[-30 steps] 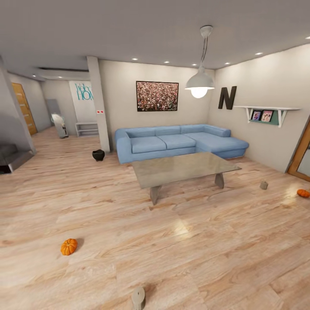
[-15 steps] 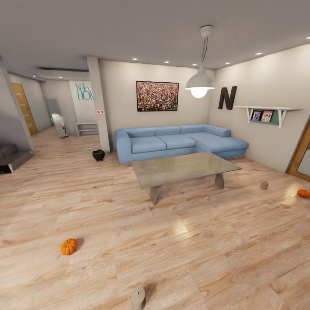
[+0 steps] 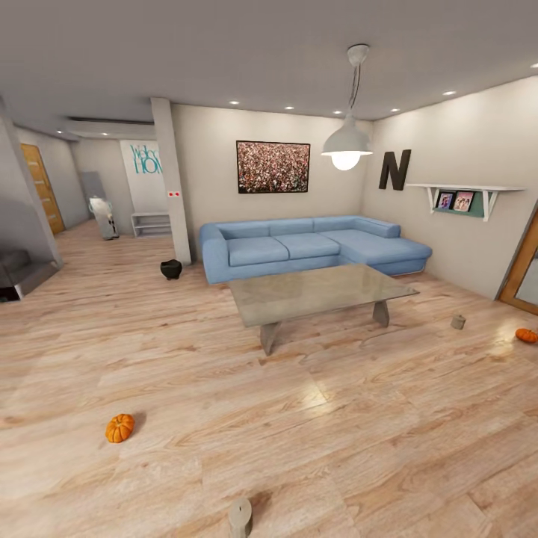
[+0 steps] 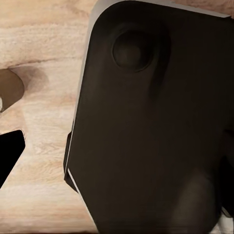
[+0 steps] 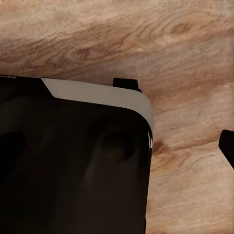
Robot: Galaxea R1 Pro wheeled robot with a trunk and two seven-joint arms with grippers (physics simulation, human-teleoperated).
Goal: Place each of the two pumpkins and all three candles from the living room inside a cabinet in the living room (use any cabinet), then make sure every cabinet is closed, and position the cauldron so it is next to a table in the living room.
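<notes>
One orange pumpkin [image 3: 119,427] lies on the plank floor at the near left, and a second pumpkin [image 3: 527,335] lies at the far right by the wall. A stubby grey candle [image 3: 240,516] stands at the bottom edge, also seen as candle [image 4: 9,88] in the left wrist view. Another candle [image 3: 458,321] stands right of the glass-topped table [image 3: 317,291]. The black cauldron [image 3: 171,269] sits by the pillar, left of the sofa. The cabinet is out of view. One dark finger [image 4: 9,156] of my left gripper and one finger [image 5: 227,146] of my right show at the frame edges, nothing between them.
A blue corner sofa [image 3: 314,245] stands behind the table. A white pendant lamp [image 3: 347,146] hangs above it. A pillar [image 3: 172,179] divides off a hallway at the left. A wooden door frame [image 3: 523,276] is at the right. My dark base [image 4: 156,126] is below both wrists.
</notes>
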